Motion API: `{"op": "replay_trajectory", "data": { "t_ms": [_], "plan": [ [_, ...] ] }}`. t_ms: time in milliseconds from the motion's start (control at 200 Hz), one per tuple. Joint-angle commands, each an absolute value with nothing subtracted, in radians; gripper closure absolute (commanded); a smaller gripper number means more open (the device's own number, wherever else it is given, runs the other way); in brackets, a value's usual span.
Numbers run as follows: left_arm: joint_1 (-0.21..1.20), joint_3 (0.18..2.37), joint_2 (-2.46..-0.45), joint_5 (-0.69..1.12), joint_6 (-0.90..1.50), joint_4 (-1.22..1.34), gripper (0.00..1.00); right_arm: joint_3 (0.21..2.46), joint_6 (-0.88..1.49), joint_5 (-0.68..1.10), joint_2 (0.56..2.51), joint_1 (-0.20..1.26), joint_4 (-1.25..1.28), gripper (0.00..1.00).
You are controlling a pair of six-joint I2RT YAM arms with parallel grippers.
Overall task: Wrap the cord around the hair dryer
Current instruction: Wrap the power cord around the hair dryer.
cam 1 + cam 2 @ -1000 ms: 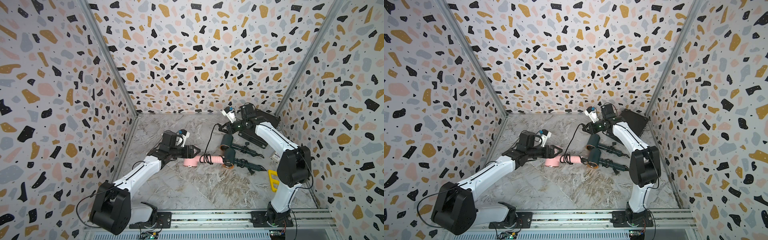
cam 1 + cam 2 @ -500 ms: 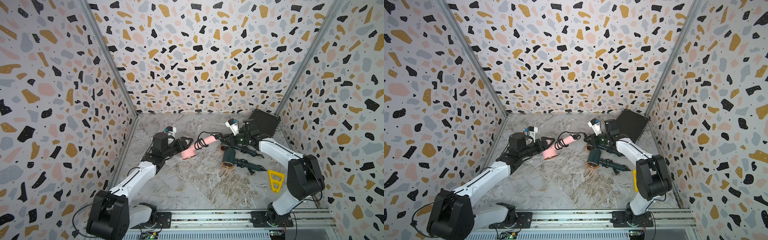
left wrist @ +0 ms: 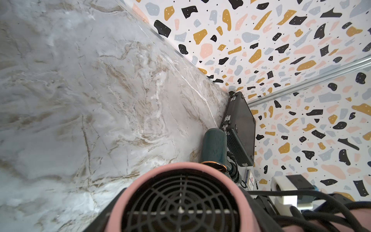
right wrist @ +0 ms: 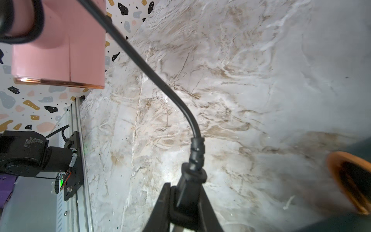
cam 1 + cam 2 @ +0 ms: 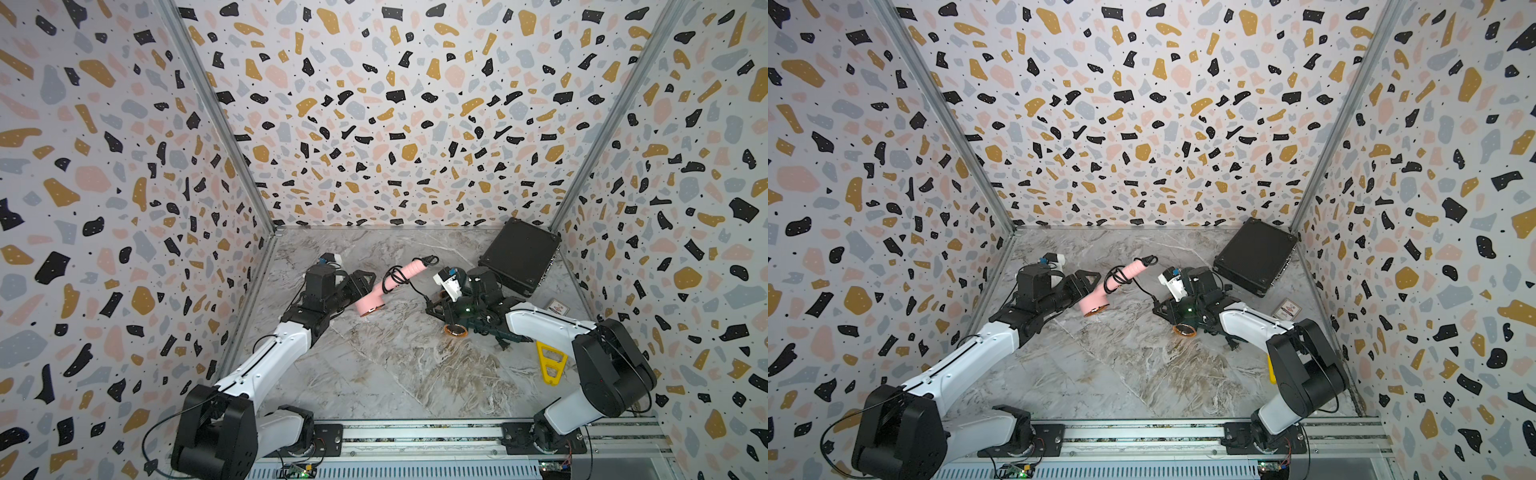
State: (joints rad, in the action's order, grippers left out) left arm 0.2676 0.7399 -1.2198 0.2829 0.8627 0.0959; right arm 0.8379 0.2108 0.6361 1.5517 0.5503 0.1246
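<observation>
Left arm extends low over the marble table [image 5: 374, 374]; left gripper [image 5: 365, 291] is clamped on the barrel of the pink hair dryer [image 5: 374, 297], whose handle tilts up toward the back wall. Right arm lies folded low, with the right gripper [image 4: 186, 202] pinching the plug [image 4: 189, 180] of the black cord [image 5: 397, 277], which loops round the handle.

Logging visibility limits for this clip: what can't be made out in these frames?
Left gripper contact on the pink hair dryer: hidden by the gripper's own body in both top views.
Cord turns around that dryer: too small in top views, cut off by the frame edge in the right wrist view.
Teal hair dryer: mostly covered by the right arm in top views.
Card print: too small.
</observation>
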Motion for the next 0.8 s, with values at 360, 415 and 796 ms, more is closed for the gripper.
{"op": "replay_trajectory", "data": {
  "t_ms": [360, 415, 796],
  "plan": [
    [0.348, 0.833, -1.31, -0.204, 0.778, -0.01, 1.0, 0.851, 0.325, 0.563, 1.398, 0.744, 0.065, 1.0],
    [0.372, 0.844, -1.317, -0.273, 0.746, -0.039, 1.0, 0.882, 0.318, 0.559, 1.392, 0.758, 0.024, 1.0],
    [0.494, 0.866, -1.359, -0.604, 0.529, -0.105, 1.0, 1.044, 0.298, 0.615, 1.36, 0.793, -0.157, 1.0]
  ]
}}
